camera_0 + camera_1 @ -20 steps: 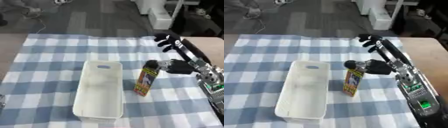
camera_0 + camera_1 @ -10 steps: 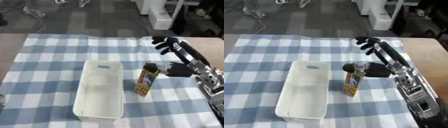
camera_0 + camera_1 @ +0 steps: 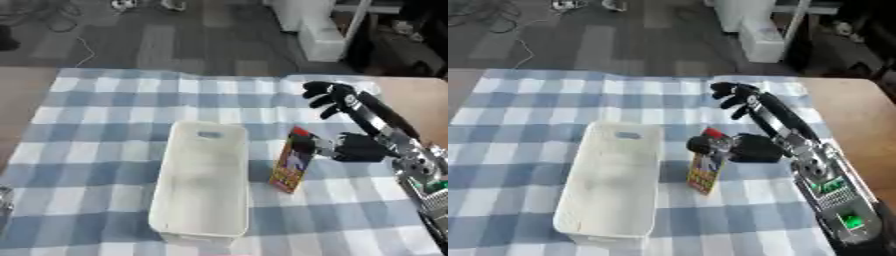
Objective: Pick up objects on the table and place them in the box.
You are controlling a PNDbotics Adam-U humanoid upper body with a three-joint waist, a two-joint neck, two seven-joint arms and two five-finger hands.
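Observation:
A white oblong box (image 3: 203, 185) stands in the middle of the checked cloth. Just right of it a tall colourful packet (image 3: 291, 162) with a red top stands on end, leaning right, away from the box. My right hand (image 3: 360, 148) reaches in from the right. Its thumb shows in front of the packet's upper end, a dark tip showing on the packet's left side (image 3: 700, 145). The other fingers (image 3: 325, 95) are spread and point away up the table. The inside of the box looks bare.
The blue-and-white checked cloth (image 3: 105, 130) covers the table, with bare wood at the right edge (image 3: 420, 100). A small grey shape (image 3: 3, 199) shows at the left edge. Beyond the table lie grey floor, cables and white furniture (image 3: 319, 35).
The right hand has sunk slightly and its thumb has uncovered the packet's top. The packet has not moved. The box has not moved.

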